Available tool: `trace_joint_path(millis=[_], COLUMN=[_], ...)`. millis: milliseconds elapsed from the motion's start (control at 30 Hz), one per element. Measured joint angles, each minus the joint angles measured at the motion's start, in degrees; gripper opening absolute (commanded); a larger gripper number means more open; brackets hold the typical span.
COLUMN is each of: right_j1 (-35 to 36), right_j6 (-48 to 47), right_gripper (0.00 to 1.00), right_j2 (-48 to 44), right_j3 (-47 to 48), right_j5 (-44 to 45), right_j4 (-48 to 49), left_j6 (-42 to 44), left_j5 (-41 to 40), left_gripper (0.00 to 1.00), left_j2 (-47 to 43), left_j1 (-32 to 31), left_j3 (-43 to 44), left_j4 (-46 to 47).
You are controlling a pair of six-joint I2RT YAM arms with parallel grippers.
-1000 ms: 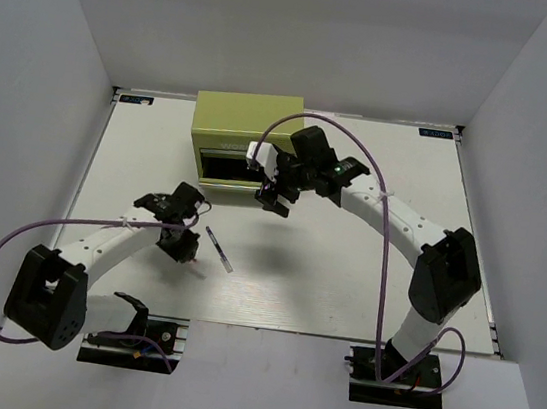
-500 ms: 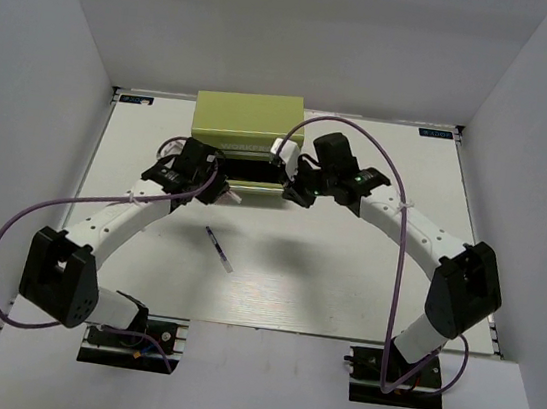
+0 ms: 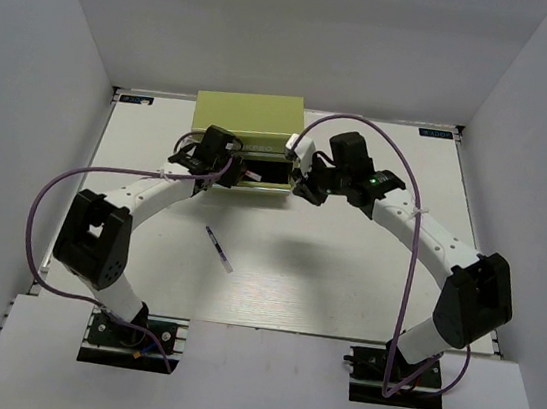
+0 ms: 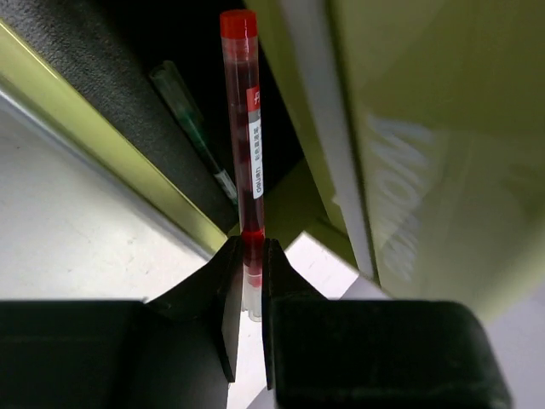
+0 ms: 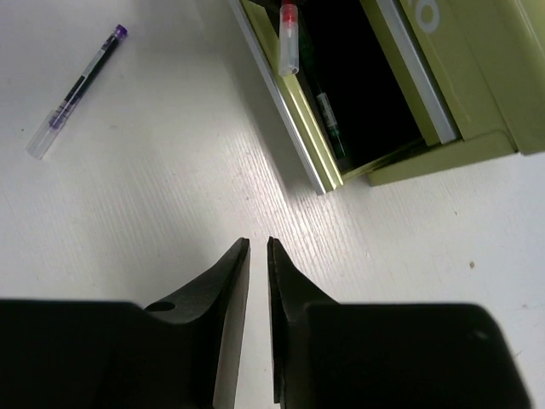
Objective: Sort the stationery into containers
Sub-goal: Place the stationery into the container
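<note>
The olive-green chest (image 3: 247, 118) stands at the back of the table with a front drawer (image 3: 268, 172) pulled open. My left gripper (image 3: 224, 175) is at the drawer's left end, shut on a thin red pen (image 4: 242, 119) whose red cap reaches over the dark drawer interior. The same red pen (image 5: 288, 38) shows in the right wrist view above the drawer lip. A green pen (image 5: 329, 121) lies inside the drawer. My right gripper (image 5: 258, 242) hovers over bare table just right of the drawer, shut to a thin slit with nothing in it. A purple-capped pen (image 3: 218, 249) lies loose mid-table.
The white table (image 3: 346, 265) is walled by grey panels on three sides. The chest's pale-lettered front (image 5: 426, 17) and the drawer's metal lip (image 5: 289, 119) lie close ahead of my right fingers. Purple cables loop over both arms.
My left arm swung from the near-left table up to the open drawer, carrying the red pen. My right gripper closed and shifted right, off the drawer front.
</note>
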Motion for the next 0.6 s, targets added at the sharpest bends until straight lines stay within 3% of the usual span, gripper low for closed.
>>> trace_joint_path(millis=[167, 267, 300, 333, 367, 433, 500, 600], right_j1=[-1.4, -2.2, -2.5, -2.7, -2.9, -3.2, -3.4, -3.6], right_j6=[0.5, 0.6, 0.7, 0.8, 0.8, 0.7, 0.5, -0.5], right_gripper=[0.22, 0.27, 0.33, 0.41, 0.41, 0.52, 0.63, 0.67], right_j2=[-1.4, -1.9, -2.0, -2.0, -2.0, -2.0, -2.1, -2.1], right_j3=[-1.7, -2.3, -2.5, -2.6, -2.7, -3.0, -3.2, -3.2], right_j5=[0.0, 0.0, 0.0, 0.0, 0.0, -0.2, -0.6, -2.0], right_j4=[0.2, 0.3, 0.3, 0.3, 0.3, 0.2, 0.2, 0.1], left_j6=[-4.3, -5.9, -6.9, -7.7, -7.9, -8.2, -7.9, -7.9], left_j5=[0.0, 0.0, -0.2, -0.3, -0.4, 0.0, 0.6, 1.6], left_gripper=[0.0, 0.19, 0.28, 0.44, 0.52, 0.65, 0.69, 0.7], left_j2=[4.9, 7.4, 8.1, 8.5, 8.7, 8.9, 8.9, 8.5], left_j1=[0.0, 0.0, 0.0, 0.0, -0.1, -0.2, -0.5, -0.7], left_j3=[0.8, 3.5, 4.7, 5.4, 6.1, 6.8, 6.7, 5.0], left_j4=[1.9, 2.2, 1.7, 1.2, 0.9, 0.5, -0.2, 1.6])
